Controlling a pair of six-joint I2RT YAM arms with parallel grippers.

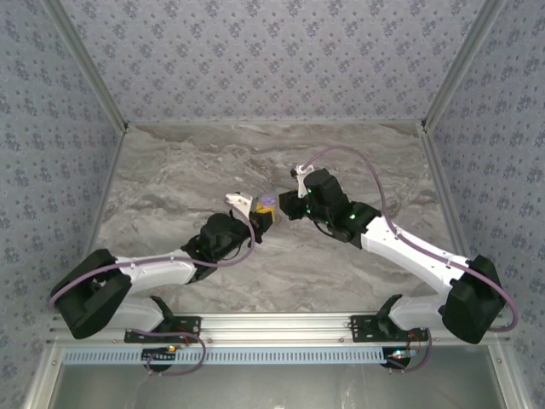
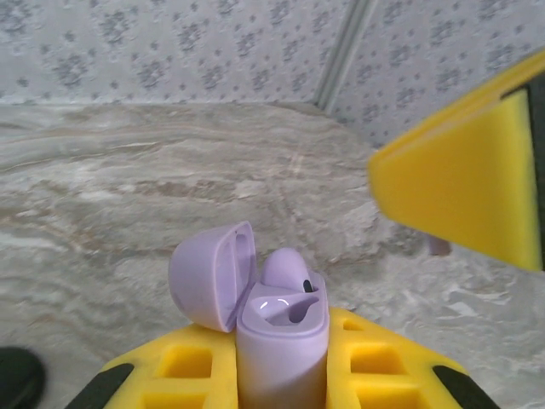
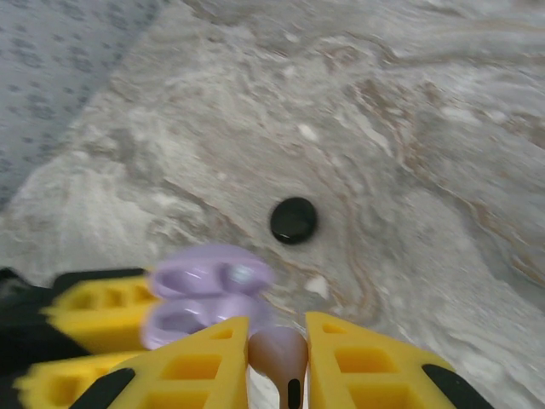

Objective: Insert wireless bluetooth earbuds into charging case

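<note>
Gripping the lilac case point(image 2: 281, 341), left fingers point(image 2: 192, 368) face right fingers point(image 3: 362, 358) pinching an earbud point(image 3: 277, 349); black disc point(image 3: 294, 220) beyond.

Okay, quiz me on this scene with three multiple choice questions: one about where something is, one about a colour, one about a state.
1. The charging case sits: A. on a shelf B. in the left tool C. in a drawer.
2. Its colour: A. lilac B. black C. white.
3. Its lid is: A. shut B. missing C. open.
Answers: 1 B, it stands clamped at the bottom of the left wrist view; 2 A, body and lid are lilac; 3 C, the lid tilts back, one earbud seated inside.
</note>
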